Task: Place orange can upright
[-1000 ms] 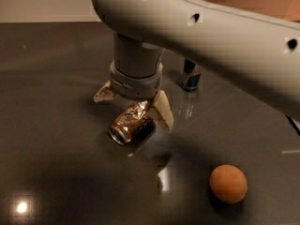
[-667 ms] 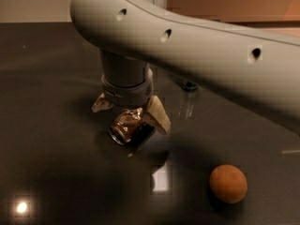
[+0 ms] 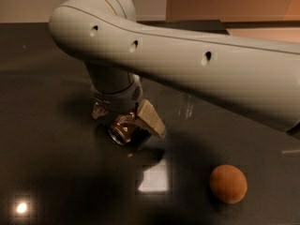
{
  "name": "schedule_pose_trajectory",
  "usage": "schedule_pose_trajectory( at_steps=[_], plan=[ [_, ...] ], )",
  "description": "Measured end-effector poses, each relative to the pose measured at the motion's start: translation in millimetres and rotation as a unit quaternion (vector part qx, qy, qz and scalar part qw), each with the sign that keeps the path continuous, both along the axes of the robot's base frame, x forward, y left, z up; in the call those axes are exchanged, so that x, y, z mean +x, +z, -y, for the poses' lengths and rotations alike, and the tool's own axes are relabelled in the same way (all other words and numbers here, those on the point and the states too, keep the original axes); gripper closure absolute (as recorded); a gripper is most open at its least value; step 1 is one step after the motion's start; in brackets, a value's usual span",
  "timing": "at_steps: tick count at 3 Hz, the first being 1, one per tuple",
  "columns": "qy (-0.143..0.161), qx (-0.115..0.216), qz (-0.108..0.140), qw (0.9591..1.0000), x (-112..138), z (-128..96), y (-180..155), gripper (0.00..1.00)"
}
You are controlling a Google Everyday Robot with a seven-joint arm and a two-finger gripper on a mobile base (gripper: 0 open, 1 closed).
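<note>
The orange can (image 3: 123, 129) lies on its side on the dark table (image 3: 51, 172), its silver end facing the front left. My gripper (image 3: 125, 120) is down over it, with one finger (image 3: 99, 110) to the can's left and the other finger (image 3: 151, 119) to its right. The jaws stand spread on either side of the can, and the left finger shows a small gap from it. The wrist and the grey arm (image 3: 197, 74) hide the rest of the can's body.
A round orange fruit (image 3: 228, 183) sits on the table to the front right. A pale reflection (image 3: 185, 108) shows on the table just below the arm. A bright light glare (image 3: 153, 181) lies on the table in front of the can.
The arm has swung lower and toward the camera, now covering the dark can at the back. The gripper has settled lower around the orange can, its fingers a little closer together.
</note>
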State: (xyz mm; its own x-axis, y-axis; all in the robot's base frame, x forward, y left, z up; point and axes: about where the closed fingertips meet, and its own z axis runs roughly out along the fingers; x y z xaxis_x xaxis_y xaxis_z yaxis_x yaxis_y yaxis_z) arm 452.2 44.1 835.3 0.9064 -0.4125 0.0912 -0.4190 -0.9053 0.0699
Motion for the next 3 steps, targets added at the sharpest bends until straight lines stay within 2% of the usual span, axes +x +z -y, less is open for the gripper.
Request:
schedule_pose_trajectory(
  at_steps=[1,2,3],
  plan=[
    [-0.027,-0.006,-0.006,0.9996,5.7,-2.6,-2.5,0.18],
    [-0.063,0.0,-0.02,0.9978,9.5,-0.7,1.9,0.41],
    [-0.098,0.021,-0.034,0.9944,11.0,3.9,12.7,0.64]
  ],
)
